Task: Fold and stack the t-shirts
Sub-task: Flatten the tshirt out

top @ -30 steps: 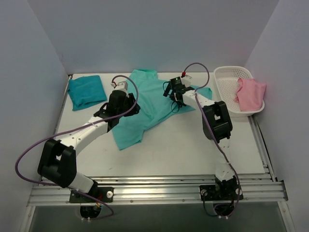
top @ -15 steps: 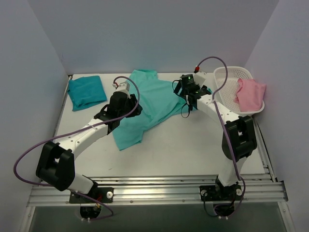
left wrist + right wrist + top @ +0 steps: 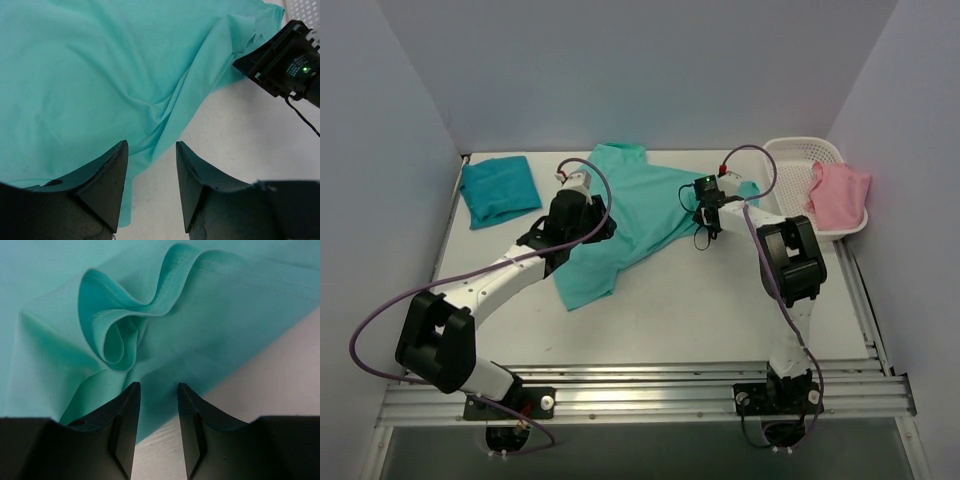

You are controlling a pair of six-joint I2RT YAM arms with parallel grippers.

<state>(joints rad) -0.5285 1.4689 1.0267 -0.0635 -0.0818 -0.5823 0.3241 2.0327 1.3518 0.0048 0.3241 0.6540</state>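
Where the two arms reach out from the near edge of the table (image 3: 700, 300), the light green t-shirt (image 3: 630, 215) lies spread and creased across the middle, one end toward the arms and the other toward the far wall. Over its left side hangs the left gripper (image 3: 150, 145). Its fingers stand apart, with nothing clamped between them; the gap looks down on the shirt's edge and the bare table beside it. The fingers do not touch the cloth.

A little farther out, at the shirt's right edge, the right gripper (image 3: 159, 386) is low on the cloth. Its fingers stand apart with a narrow gap, and the shirt's edge lies in that gap beside bare table. Just beyond the fingertips the stitched edge is rucked up into a curled fold.

At the far left corner, well apart from the spread shirt, the darker teal t-shirt (image 3: 500, 190) lies as a folded square. At the far right a white basket (image 3: 800, 141) holds a pink cloth (image 3: 840, 195) draped over its rim.
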